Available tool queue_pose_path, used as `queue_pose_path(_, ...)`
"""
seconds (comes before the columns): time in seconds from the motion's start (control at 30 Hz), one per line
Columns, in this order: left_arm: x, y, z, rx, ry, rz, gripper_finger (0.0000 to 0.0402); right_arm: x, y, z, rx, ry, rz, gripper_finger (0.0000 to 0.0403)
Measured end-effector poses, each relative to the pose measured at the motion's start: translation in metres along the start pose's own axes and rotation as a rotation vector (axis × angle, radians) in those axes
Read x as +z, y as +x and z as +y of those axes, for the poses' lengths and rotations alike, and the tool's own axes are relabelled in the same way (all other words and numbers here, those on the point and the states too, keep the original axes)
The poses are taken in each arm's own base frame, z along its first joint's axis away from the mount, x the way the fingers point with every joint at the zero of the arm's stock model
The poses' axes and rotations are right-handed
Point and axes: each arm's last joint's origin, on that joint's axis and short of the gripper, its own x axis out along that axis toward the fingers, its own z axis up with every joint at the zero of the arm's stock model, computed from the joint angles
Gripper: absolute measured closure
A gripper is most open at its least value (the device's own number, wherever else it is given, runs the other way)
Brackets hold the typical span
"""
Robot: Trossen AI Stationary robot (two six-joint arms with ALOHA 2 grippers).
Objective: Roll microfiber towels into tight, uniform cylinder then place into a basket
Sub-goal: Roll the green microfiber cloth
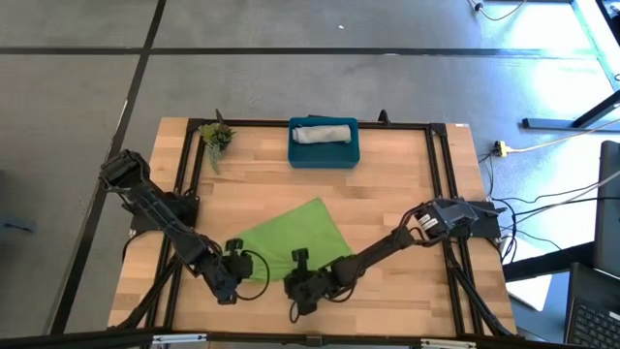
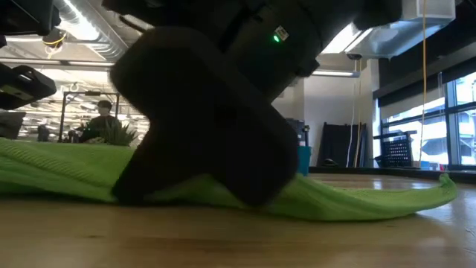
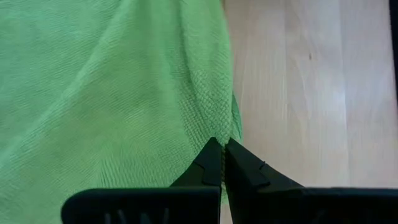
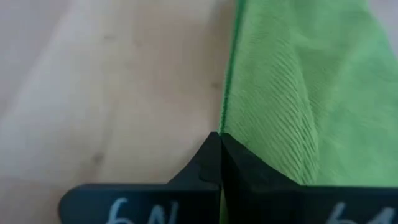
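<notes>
The lime green towel [image 1: 295,237] lies spread flat on the wooden table, near its front edge. My left gripper [image 1: 239,262] is shut on the towel's near left edge. My right gripper [image 1: 300,278] is shut on its near right edge. In the low view a dark gripper body [image 2: 208,126] fills the front, and the green towel [image 2: 357,197] lies across the table behind it. The grey towel [image 1: 323,132] lies rolled up inside the teal basket [image 1: 324,155] at the table's far edge. My left gripper pinches the green towel's hemmed edge [image 3: 219,127] between its two fingers, slanting down from the table's left. The cloth beyond the fingers lies slack on the table. My right gripper pinches the towel's straight edge [image 4: 225,121] between its two fingers, slanting down from the near right. The cloth beside the fingers rests on the table.
A small green plant sprig [image 1: 217,139] lies at the far left of the table, beside the basket. Black frame rails [image 1: 438,165] run along the table's sides. Bare wood shows between the towel and the basket.
</notes>
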Motion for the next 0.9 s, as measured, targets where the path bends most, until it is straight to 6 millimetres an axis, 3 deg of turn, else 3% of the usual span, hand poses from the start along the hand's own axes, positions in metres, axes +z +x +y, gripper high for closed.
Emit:
queue_pose_path(0.43, 0.011, 0.004, 0.013, 0.033, -0.028, -0.002, 0.0401, -0.002, -0.007, -0.004, -0.042, 0.039, 0.063, 0.0402)
queue_pose_path(0.7, 0.010, 0.004, 0.011, 0.028, -0.018, -0.008, 0.0401, -0.002, -0.008, -0.004, -0.042, 0.042, 0.069, 0.0403)
queue_pose_path(0.9, 0.010, 0.004, 0.011, 0.029, -0.017, -0.002, 0.0369, -0.002, -0.009, -0.004, -0.041, 0.042, 0.068, 0.0403)
